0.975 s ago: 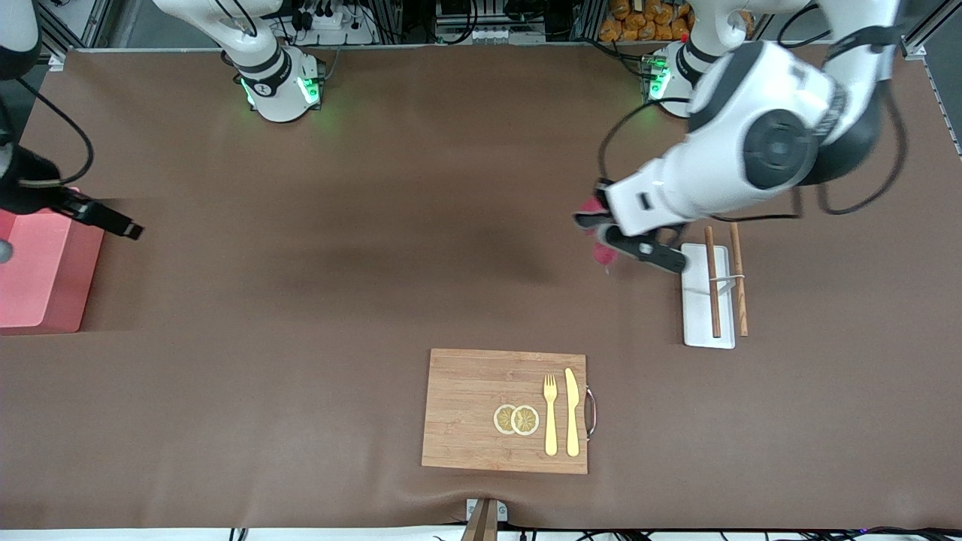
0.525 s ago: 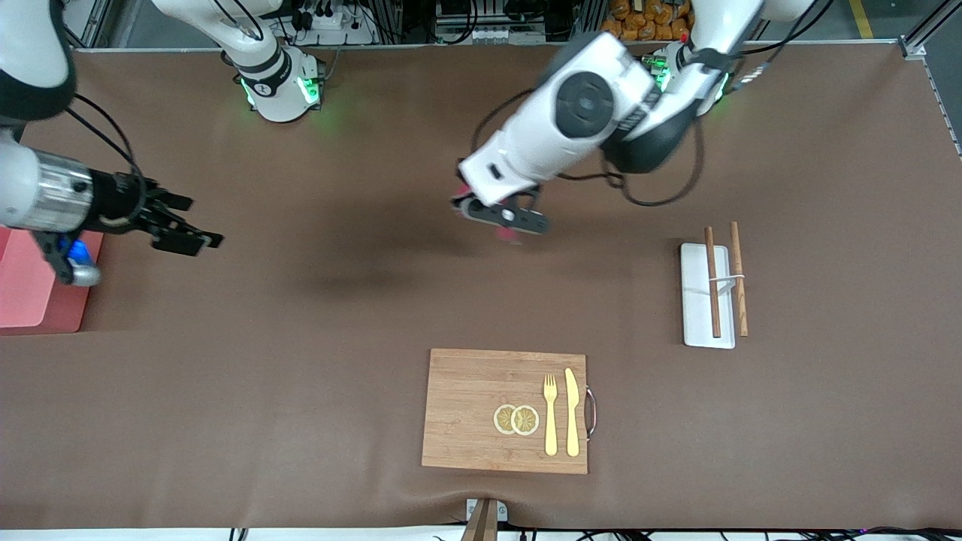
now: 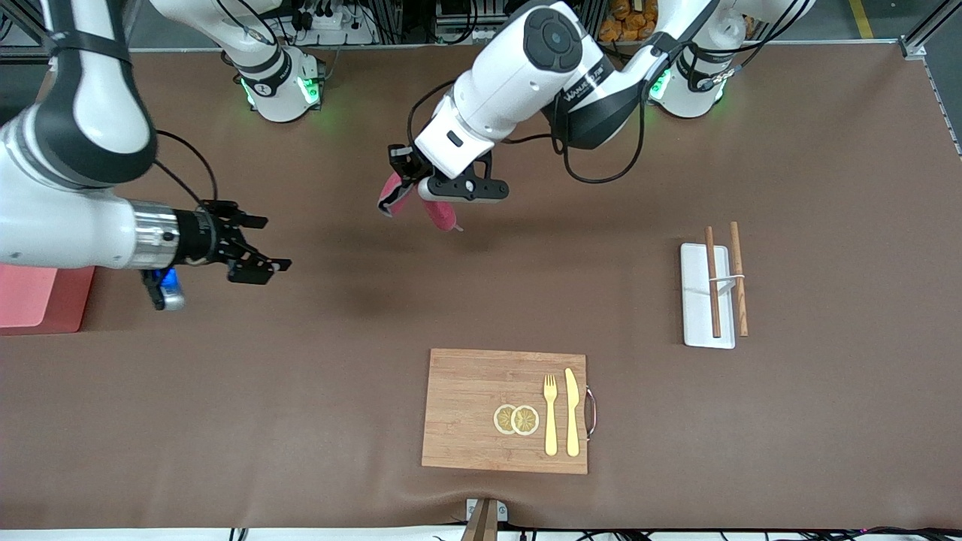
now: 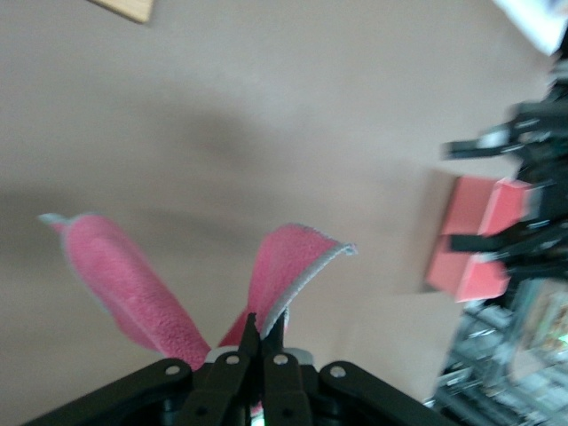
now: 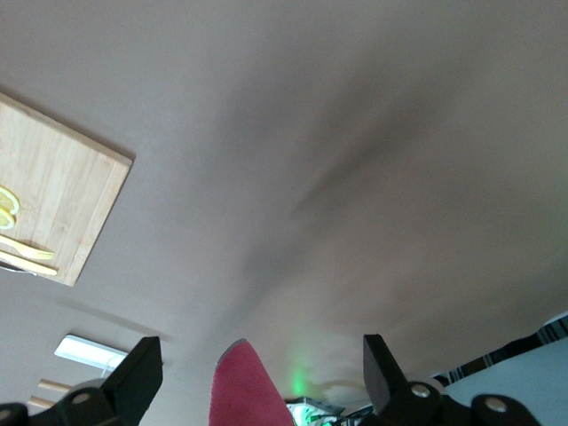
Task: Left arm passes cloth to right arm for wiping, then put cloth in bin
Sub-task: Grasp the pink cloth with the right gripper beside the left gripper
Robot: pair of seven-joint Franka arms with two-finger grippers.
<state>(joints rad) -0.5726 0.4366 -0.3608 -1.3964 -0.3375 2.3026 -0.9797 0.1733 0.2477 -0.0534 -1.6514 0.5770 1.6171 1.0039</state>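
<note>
The left gripper [image 3: 409,180] pinches the cloth [image 3: 440,214] above bare table [image 3: 526,285], both ends hanging free. The right gripper [image 3: 259,252], jaws spread and empty, hovers toward the bin [image 3: 34,297]; the gap between the grippers looks unobstructed.

Even overhead light, no glare on the brown table [image 3: 827,421]. Soft, wide shadows lie on it under both arms, darkest approx. 7 o'clock of the cloth [image 3: 440,214]. Green base lights spill a faint tint at 12 o'clock. Front view sharp edge to edge. Left wrist view: blurred in part, esp. at 3 o'clock; cloth grain reads clearly. Right wrist view: dim, broad diagonal shadow band, chopping board [image 5: 49,191] crisp.
</note>
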